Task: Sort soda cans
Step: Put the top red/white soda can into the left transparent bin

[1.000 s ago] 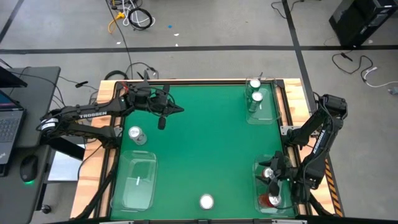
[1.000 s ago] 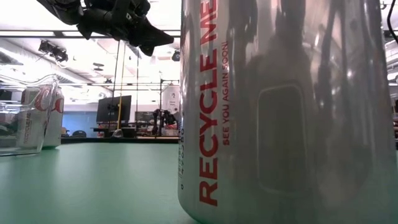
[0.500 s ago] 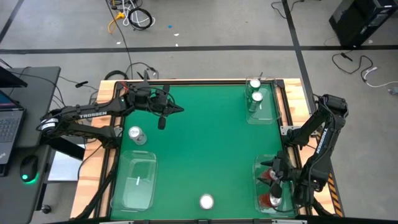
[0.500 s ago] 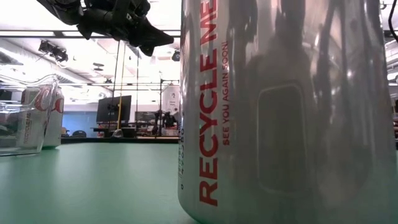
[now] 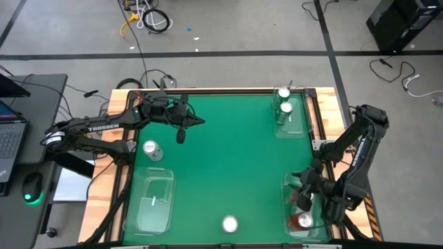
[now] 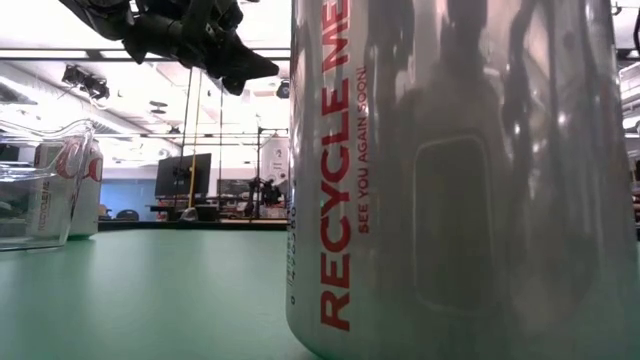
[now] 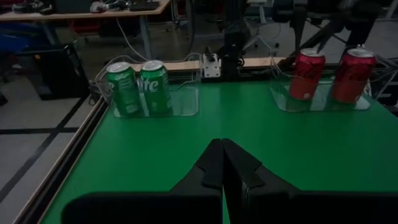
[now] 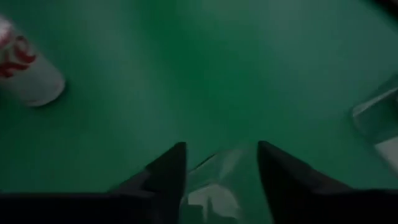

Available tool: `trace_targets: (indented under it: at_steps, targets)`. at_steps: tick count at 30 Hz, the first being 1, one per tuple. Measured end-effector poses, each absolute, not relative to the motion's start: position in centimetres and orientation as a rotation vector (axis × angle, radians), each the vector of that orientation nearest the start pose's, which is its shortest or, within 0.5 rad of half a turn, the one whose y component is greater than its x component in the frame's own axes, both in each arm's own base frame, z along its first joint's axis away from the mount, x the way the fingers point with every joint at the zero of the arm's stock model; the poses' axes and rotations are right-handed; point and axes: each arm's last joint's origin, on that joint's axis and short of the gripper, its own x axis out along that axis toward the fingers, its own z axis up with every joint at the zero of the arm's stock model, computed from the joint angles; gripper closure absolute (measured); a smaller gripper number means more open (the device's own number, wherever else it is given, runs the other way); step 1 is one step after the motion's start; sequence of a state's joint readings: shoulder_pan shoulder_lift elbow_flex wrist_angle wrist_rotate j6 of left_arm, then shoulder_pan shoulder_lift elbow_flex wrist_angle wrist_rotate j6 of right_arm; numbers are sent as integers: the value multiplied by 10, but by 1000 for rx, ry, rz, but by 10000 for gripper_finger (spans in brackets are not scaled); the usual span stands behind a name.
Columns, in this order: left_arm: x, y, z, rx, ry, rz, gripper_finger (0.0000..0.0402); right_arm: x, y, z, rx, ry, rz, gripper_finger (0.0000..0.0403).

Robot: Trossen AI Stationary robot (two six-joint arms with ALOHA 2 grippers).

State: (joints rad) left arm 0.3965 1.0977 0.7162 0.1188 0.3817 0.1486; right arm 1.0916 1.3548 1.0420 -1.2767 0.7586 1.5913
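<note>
Two green cans (image 5: 284,101) stand in the far-right clear tray and also show in the left wrist view (image 7: 138,87). Two red cans (image 7: 328,74) stand upright in the near-right tray (image 5: 293,225). One silver can (image 5: 151,149) stands on the mat at the left. Another silver can (image 5: 229,224) stands at the near edge and fills the low view (image 6: 450,180). My left gripper (image 7: 222,163) is shut and empty, held above the mat's far left (image 5: 181,130). My right gripper (image 8: 221,163) is open and empty above the red cans' tray (image 5: 304,192).
A clear tray (image 5: 152,200) lies at the near left with no can in it. The green mat is bare in the middle. Wooden table edges and cables run along the far and left sides. A laptop stands on a side table left of the table.
My right gripper has shifted a little over the near-right tray, toward the table's far edge, and a red can now shows beneath it. My left arm has kept still.
</note>
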Motion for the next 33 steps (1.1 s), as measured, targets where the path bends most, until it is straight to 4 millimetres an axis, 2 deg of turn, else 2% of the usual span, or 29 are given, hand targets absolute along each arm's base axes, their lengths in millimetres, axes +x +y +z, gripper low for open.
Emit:
trace_targets:
  at_steps: [6,8,12,17,20,27,33]
  targets:
    - [227,83,278,-5,244,3,396,147,164,265,106,826,-499,374]
    - [226,82,278,-6,276,-9,395,160,155,265,79,835,-514,394]
    - [225,73,288,48,401,-39,399,191,139,266,54,842,-489,387]
    - [222,59,309,98,565,-18,399,232,121,273,31,803,-322,401]
    - [215,52,322,58,684,30,400,250,107,272,12,774,-234,400]
    - [194,40,337,-159,903,199,400,278,60,247,81,663,-54,402]
    - [183,33,336,-300,1019,284,400,285,26,230,105,490,29,402]
